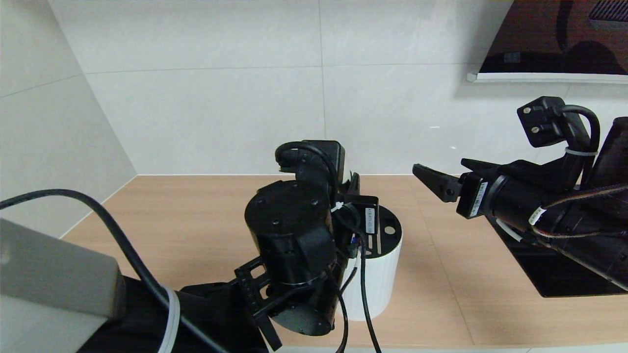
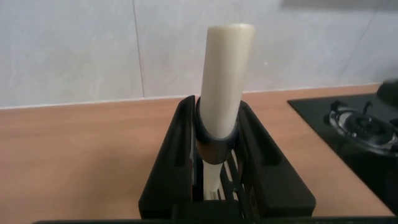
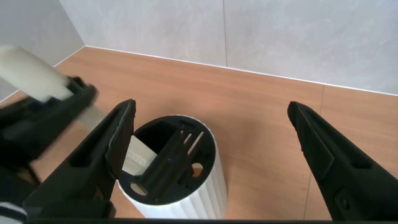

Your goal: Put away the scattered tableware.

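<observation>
A white ribbed cutlery holder (image 1: 378, 274) with a black slotted top stands on the wooden counter. My left gripper (image 2: 216, 124) sits directly above it, shut on a utensil with a thick cream handle (image 2: 227, 68) and a dark band. In the right wrist view the left gripper (image 3: 56, 118) holds that handle (image 3: 31, 71) tilted, and the utensil's lower end reaches into an opening of the holder (image 3: 180, 186). My right gripper (image 1: 439, 169) hangs open to the right of the holder, above the counter, with nothing between its fingers (image 3: 211, 109).
A black cooktop (image 1: 564, 274) with a burner (image 2: 367, 124) lies in the counter at the right. A dark range hood (image 1: 554, 44) hangs at the upper right. Tiled walls close off the back and left. Bare counter (image 1: 186, 220) stretches left of the holder.
</observation>
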`<state>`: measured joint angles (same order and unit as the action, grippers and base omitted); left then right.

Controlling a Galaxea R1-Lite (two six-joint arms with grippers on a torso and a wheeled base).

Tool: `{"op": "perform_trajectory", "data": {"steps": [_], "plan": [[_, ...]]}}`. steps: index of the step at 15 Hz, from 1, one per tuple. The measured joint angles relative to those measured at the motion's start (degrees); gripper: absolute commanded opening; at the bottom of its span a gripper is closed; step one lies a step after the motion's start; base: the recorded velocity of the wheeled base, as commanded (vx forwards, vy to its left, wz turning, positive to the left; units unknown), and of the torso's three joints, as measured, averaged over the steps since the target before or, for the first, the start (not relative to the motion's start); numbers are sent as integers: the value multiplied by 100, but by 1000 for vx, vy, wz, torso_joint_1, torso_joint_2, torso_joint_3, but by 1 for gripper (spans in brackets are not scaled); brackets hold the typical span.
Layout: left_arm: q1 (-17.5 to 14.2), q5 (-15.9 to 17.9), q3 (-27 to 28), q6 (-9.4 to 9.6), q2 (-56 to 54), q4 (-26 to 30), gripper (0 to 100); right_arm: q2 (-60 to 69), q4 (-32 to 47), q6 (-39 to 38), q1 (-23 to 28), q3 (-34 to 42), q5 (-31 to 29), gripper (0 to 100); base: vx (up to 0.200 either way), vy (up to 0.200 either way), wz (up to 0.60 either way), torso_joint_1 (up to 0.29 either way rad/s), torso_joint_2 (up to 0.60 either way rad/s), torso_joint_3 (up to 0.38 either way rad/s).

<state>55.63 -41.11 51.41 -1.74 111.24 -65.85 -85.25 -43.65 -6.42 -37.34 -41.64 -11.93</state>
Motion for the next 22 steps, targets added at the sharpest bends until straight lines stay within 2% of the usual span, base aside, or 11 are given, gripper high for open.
{"op": "perform_trajectory", "data": {"steps": [6, 9, 16, 17, 22], "plan": [[-39, -5, 0, -13, 328, -63, 0, 0, 0, 0, 0, 6, 0, 100, 0, 0, 0, 0, 0, 0], [-94, -6, 11, -110, 519, -57, 0, -6, 0, 0, 0, 6, 0, 100, 0, 0, 0, 0, 0, 0], [-130, -13, 27, -118, 623, -68, 0, -22, 0, 0, 0, 6, 0, 100, 0, 0, 0, 0, 0, 0], [-130, -16, 27, -121, 624, -66, 100, -22, 0, 0, 0, 6, -2, 100, 0, 0, 0, 0, 0, 0], [-130, -17, 18, -123, 634, -55, 100, -24, -9, 0, 0, 6, -2, 100, 0, 0, 0, 0, 0, 0]]}}
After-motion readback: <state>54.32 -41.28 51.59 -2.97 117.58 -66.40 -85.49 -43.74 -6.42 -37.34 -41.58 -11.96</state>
